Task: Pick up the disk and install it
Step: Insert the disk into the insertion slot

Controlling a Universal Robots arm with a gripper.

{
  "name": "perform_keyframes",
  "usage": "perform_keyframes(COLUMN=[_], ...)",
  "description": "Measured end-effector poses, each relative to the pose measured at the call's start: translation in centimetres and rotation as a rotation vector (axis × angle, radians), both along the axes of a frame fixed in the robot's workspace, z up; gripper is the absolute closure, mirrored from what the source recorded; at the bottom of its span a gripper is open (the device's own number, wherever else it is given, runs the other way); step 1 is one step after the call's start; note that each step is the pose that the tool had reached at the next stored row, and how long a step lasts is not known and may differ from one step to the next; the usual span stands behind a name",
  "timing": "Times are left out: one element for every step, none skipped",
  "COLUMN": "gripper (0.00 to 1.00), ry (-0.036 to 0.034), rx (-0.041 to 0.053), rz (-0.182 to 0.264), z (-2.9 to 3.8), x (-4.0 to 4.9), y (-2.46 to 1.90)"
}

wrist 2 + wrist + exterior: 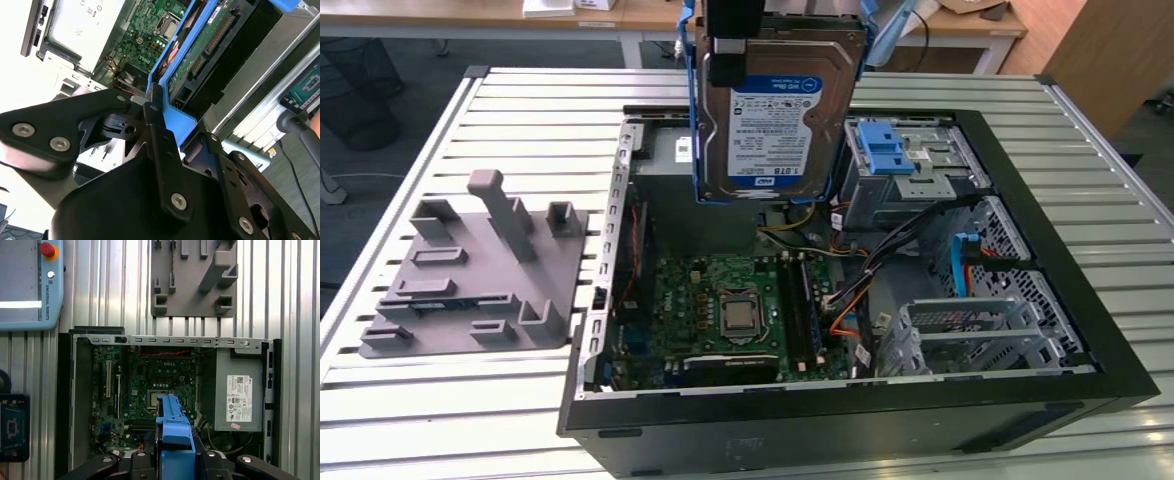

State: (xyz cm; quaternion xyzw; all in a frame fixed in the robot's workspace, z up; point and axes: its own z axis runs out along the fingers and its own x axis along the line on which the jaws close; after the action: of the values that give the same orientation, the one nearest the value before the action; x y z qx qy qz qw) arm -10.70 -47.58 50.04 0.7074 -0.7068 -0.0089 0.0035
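Item held: disk (pixel 781 110) — flat silver hard drive with a white-and-blue label, clipped in a bright blue carrier frame (pixel 175 432). Position: upright, label turned toward the exterior camera, hanging in the air above the open computer case (pixel 1067 300), over the far part of its interior. In the second wrist view the green motherboard and its connectors show beside the frame.

Holder: gripper (pixel 731 45) — black fingers (pixel 159 145) clenched on the disk at its upper edge, one on each side of the blue frame. In the first wrist view the frame sits squeezed between them.

Case contents:
- motherboard (pixel 687 290), green, flat on the case floor, with a processor in the socket (pixel 740 315) near its middle
- grey power supply box (pixel 239 395) with a white sticker, in a corner of the case beside the board
- metal drive cage (pixel 901 160) with blue latches, just to the exterior view's right of the hanging disk
- second perforated cage (pixel 974 335), nearer the camera
- loose coloured cables (pixel 907 235) between the cages and the board

Surroundings:
- slatted metal table (pixel 454 400), bearing the case
- grey moulded fixture (pixel 467 280) with upright posts and slots, on the table to the exterior view's left of the case and apart from it
- teach pendant (pixel 30 285) with a red button, lying beside the case in the first wrist view
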Motion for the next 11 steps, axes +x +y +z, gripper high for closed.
perform_keyframes(gripper=[0.64, 0.64, 0.64, 0.64, 0.64, 0.64, 0.64, 0.64, 0.64, 0.64, 0.64], ry=[0.0000, 0.0000, 0.0000, 0.0000, 0.0000, 0.0000, 0.0000, 0.0000, -0.0001, 0.0000, 0.0000], rx=[0.0000, 0.0000, 0.0001, 0.0000, 0.0001, 0.0000, 0.0001, 0.0001, 0.0001, 0.0001, 0.0000], rz=[0.000, 0.000, 0.000, 0.000, 0.000, 0.000, 0.000, 0.000, 0.000, 0.000, 0.000], z=[0.00, 0.00, 0.00, 0.00, 0.00, 0.00, 0.00, -0.01, -0.01, -0.02, -0.03], x=[0.00, 0.00, 0.00, 0.00, 0.00, 0.01, 0.01, 0.09, 0.26, 0.52, 0.86], y=[0.00, 0.00, 0.00, 0.00, 0.00, 0.00, 0.00, -0.01, -0.01, -0.03, -0.05])
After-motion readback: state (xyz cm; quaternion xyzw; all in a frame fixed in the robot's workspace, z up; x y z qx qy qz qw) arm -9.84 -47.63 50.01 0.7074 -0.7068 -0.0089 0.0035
